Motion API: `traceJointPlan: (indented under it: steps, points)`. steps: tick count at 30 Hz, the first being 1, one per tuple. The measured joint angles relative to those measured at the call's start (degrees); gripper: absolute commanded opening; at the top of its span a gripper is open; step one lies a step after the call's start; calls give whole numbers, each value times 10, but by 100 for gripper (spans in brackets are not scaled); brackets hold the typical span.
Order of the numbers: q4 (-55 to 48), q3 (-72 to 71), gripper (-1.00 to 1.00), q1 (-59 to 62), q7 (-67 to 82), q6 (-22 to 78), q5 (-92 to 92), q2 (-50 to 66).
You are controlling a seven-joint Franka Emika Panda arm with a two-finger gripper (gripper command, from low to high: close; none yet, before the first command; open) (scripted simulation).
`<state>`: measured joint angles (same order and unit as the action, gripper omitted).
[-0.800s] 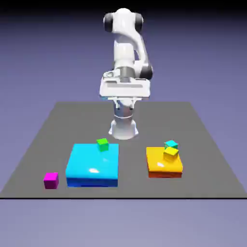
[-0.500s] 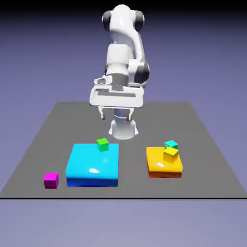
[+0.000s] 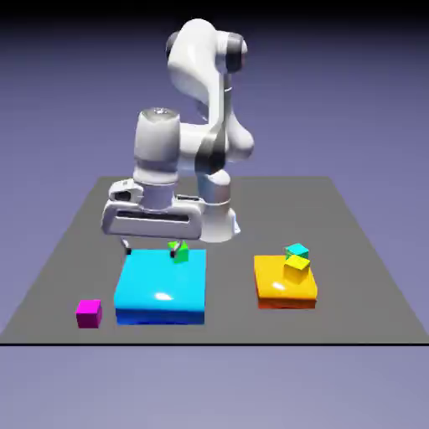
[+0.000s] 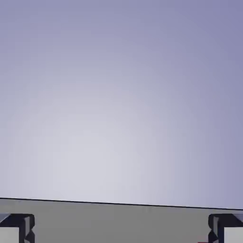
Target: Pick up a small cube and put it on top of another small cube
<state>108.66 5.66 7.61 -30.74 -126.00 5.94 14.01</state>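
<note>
The small magenta cube sits on the grey table near the front, at the exterior view's left, just left of the flat cyan block. My gripper hangs over the cyan block's far edge, well behind and to the right of the magenta cube. Its jaws are open and hold nothing. In the hand view the two fingertips stand far apart at the bottom corners, around the gripper. Beyond them only the table edge and backdrop show. No cube appears in that view.
A green cube rests on the cyan block's far edge, close to one finger. A flat orange block at the exterior view's right carries a yellow cube, with a teal cube behind it.
The arm has swung down and toward the exterior view's left, bringing the hand from high in front of the base to just above the cyan block's far edge. The cubes have not moved.
</note>
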Motion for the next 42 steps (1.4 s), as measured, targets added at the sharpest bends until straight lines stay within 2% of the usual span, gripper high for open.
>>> traceJointPlan:
  steps: [34,42]
  points:
    - [-703,76,0,112,157,645,80,628]
    - [-537,72,0,108,133,543,82,566]
